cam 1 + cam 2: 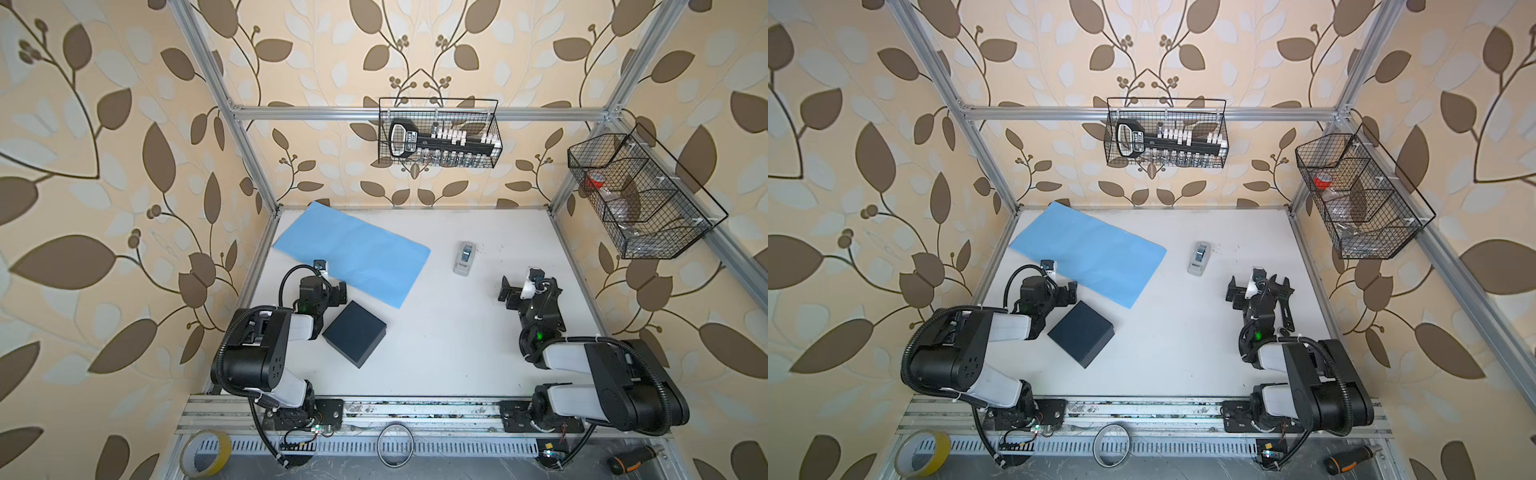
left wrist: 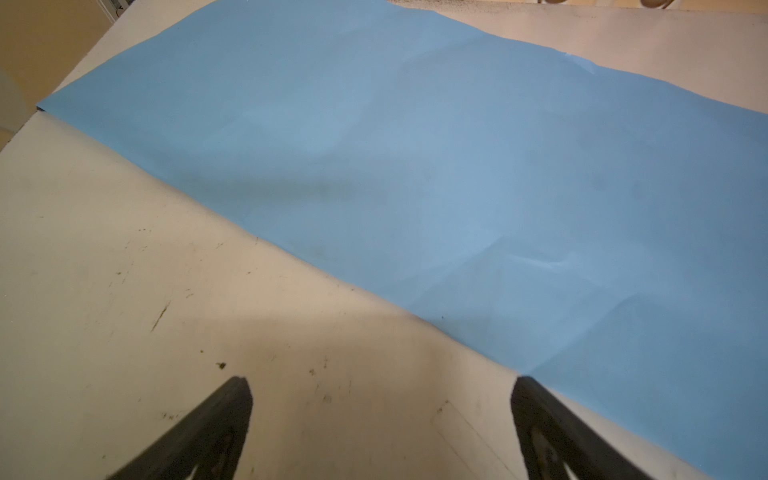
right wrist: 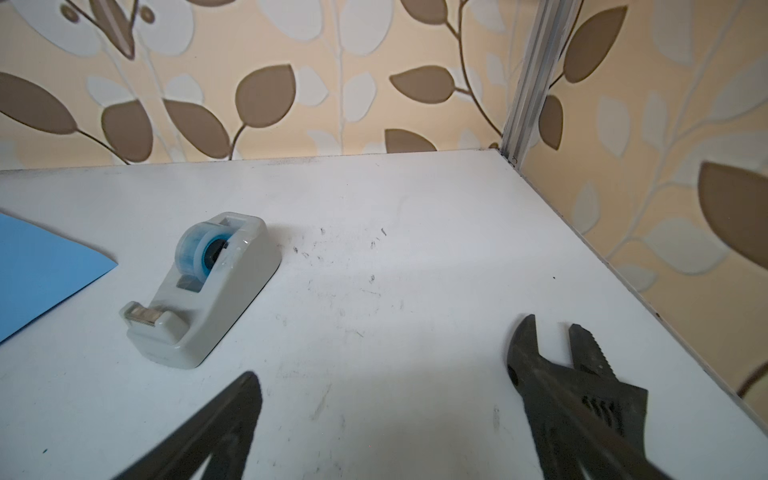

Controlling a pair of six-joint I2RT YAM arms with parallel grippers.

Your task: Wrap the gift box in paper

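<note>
The paper [image 1: 353,253] [image 1: 1088,253] is a light blue sheet lying flat and askew at the table's back left; it fills much of the left wrist view [image 2: 457,187]. The gift box [image 1: 354,332] [image 1: 1080,333], flat and dark navy, rests on the table just in front of the sheet, beside the left arm. My left gripper [image 1: 334,286] [image 1: 1065,289] [image 2: 382,386] hangs open at the paper's near edge, with only bare table between its fingers. My right gripper [image 1: 525,286] [image 1: 1252,284] [image 3: 384,380] stands open and empty over the right side of the table.
A grey tape dispenser [image 1: 464,259] [image 3: 203,291] stands between the paper and the right gripper. A dark adjustable wrench [image 1: 1283,299] [image 3: 590,365] lies beside the right fingers. Wire baskets [image 1: 440,133] [image 1: 640,199] hang on the frame. A yellow tape roll [image 1: 205,453] and a screwdriver [image 1: 631,457] lie by the front rail.
</note>
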